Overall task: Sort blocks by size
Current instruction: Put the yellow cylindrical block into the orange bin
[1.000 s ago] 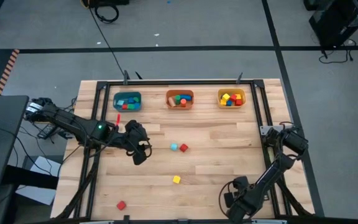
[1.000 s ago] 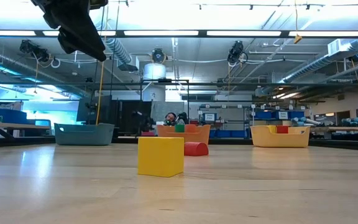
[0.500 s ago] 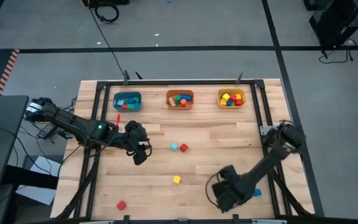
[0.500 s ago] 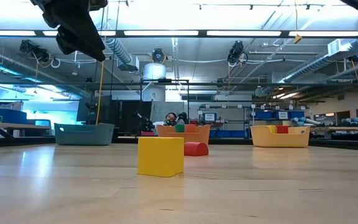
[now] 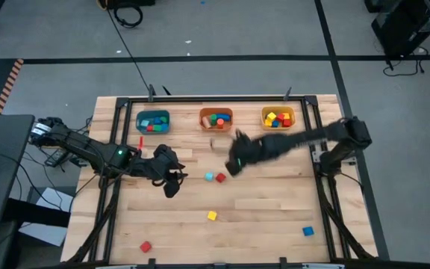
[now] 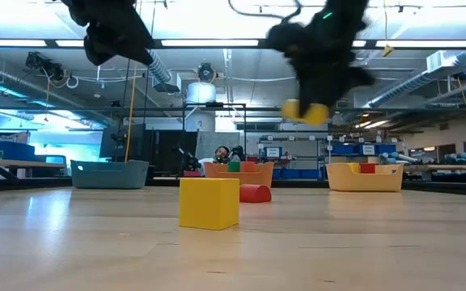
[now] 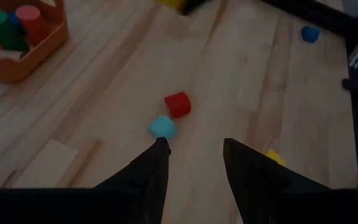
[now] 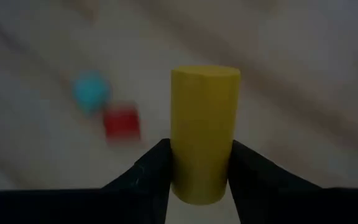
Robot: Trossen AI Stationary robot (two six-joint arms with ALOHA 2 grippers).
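right arm has swung from the near right corner of the table up to mid-table in the last second, and the left arm has barely shifted. going left to right: left gripper (image 5: 172,181) hovers over the left-centre of the table, fingers apart with nothing between them; its wrist view looks down on the light blue block (image 7: 162,127) and the red block (image 7: 178,104) lying just beside each other. teal bin (image 5: 153,122), orange bin (image 5: 216,119) and yellow bin (image 5: 278,118) sit in a row along the far edge, each already holding blocks. loose on the wood: a red block (image 5: 145,246) near the front left, a yellow cube (image 5: 212,216) in front of centre, a blue block (image 5: 307,232) near the front right. right gripper (image 5: 235,162) is in the air just right of the light blue/red pair, clamped on a yellow cylinder (image 8: 202,132); the wrist view shows it upright between the fingers, gripped low with most of its length sticking out. low view shows it well clear of the table. judging by its length it reads as a bigger piece, but which bin takes which size i can't settle from this. for the carry: keep the clamp firm since the hold is near one end and the swing looks fast, slow down before the bin row, come in above the rim, centre over the bin, then let go low so it doesn't bounce out or tip onto the blocks already in there. keep the path off the left gripper, which sits near.
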